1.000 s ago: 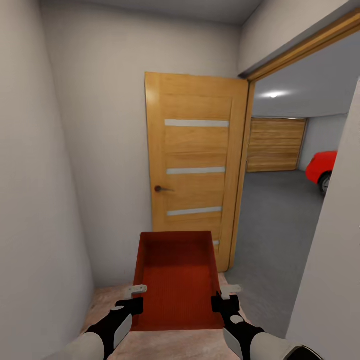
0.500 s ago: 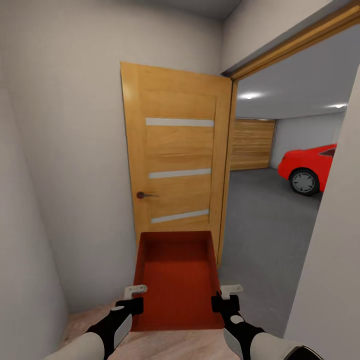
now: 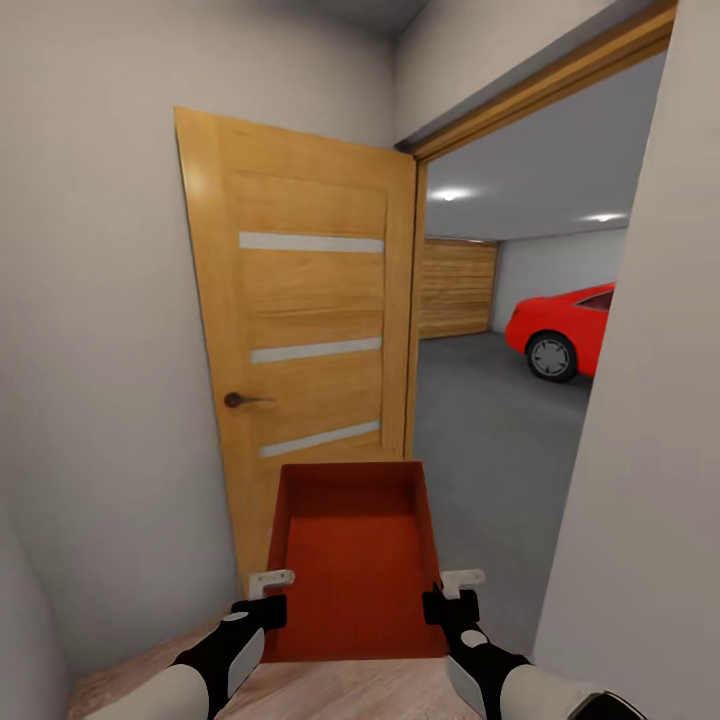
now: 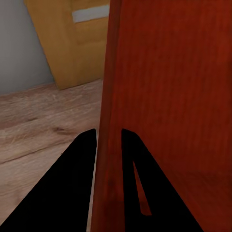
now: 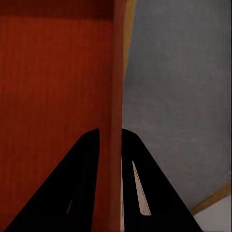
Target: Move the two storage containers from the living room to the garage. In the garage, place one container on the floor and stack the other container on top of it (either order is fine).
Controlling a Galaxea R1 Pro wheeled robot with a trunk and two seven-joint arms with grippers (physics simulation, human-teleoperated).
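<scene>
A red-orange open-top storage container is carried in front of me, held level between both arms. My left gripper is shut on its left wall, one dark finger on each side. The right gripper is shut on the right wall in the same way. Through the open doorway lies the garage with its grey concrete floor, a wood-plank door and a red car.
An open wooden door with a dark knob stands ahead at the left, close to the container's far end. White walls hem in the narrow hallway, and a wall edge stands at the right. Light wood planks lie underfoot.
The view has turned right and moved closer to the doorway: the wooden door shifted left and more of the garage and red car shows. The container stays held the same way.
</scene>
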